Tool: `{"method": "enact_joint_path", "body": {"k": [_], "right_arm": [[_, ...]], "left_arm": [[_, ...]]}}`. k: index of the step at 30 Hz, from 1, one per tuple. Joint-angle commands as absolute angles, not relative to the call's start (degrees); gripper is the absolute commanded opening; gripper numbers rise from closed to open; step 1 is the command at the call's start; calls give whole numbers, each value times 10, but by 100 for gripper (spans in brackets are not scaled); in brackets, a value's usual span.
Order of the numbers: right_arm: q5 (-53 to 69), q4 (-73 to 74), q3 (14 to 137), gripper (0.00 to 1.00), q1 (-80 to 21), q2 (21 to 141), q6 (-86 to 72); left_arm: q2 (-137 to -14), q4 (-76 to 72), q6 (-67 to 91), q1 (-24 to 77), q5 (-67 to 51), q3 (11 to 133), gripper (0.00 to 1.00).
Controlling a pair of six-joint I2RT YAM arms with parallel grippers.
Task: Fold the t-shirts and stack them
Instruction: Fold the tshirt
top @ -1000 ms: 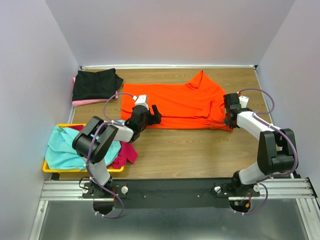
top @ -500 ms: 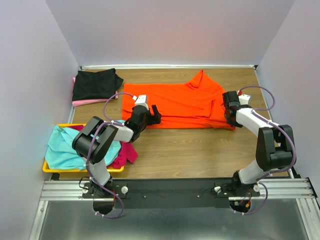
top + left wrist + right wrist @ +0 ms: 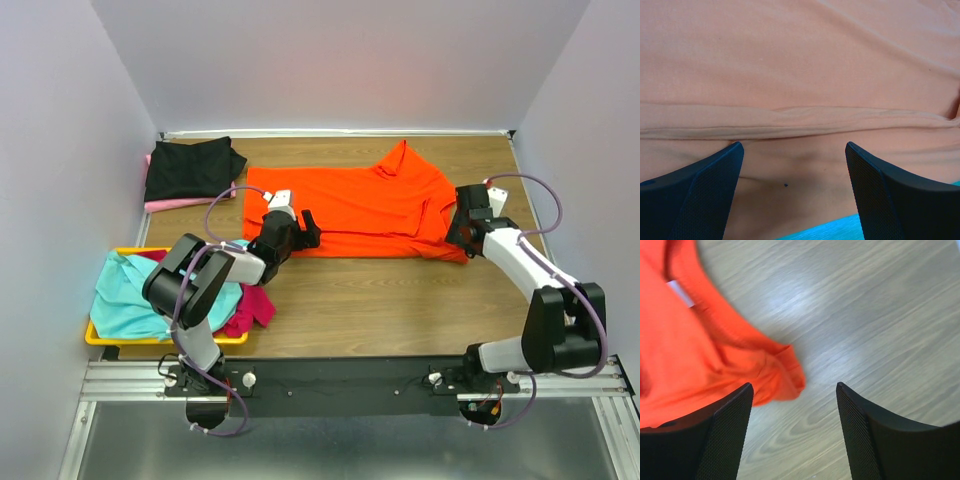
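The orange t-shirt [image 3: 350, 205] lies spread across the far middle of the table [image 3: 400, 300], long axis running left to right, a folded ridge along its near edge and a bunched sleeve at the right end. The left gripper [image 3: 308, 228] hovers over that ridge near the left end, jaws wide and nothing pinched. The right gripper [image 3: 462, 228] sits at the right end, jaws apart over the bunched cloth, so each arm looks nearest its own end for the next fold.
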State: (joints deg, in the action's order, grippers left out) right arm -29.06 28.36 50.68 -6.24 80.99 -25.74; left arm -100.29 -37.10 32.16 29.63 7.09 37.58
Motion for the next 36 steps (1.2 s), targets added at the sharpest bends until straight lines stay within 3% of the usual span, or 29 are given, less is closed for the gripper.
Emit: {"method": "enact_joint_path", "body": {"k": [1,6,13,29,32,36], "right_arm": [[-193,266,480,75,-59,781,-273],[-161,265,458,78,-58,750,-283],[-192,263,451,78,-59,802,-299],[-233,252,461,59,-36,853,-293],[-232,248,461,50,-31,859,-290],[-230,243,461,26,-27,860,-287]], "left_arm": [[-987,-349,312,292,87,363,91],[-982,-348,312,292,86,361,91],[-974,-350,313,292,80,356,91],[-984,-339,305,292,83,362,91],[-983,-338,305,291,83,362,91],[-987,-338,304,291,83,363,91]]}}
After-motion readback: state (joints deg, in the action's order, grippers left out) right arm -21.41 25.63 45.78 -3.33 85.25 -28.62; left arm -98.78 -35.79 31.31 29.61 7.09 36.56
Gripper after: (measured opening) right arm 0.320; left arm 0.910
